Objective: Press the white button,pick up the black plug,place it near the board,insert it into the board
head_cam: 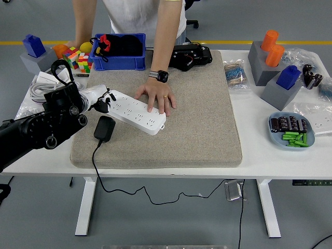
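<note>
Robot hand [99, 100] sits at the strip's [136, 111] left end, fingers curled and empty, near the button; plug [104, 128] lies just below on the mat, so an off-target press could shove the strip despite the person's hand [156, 98].
</note>
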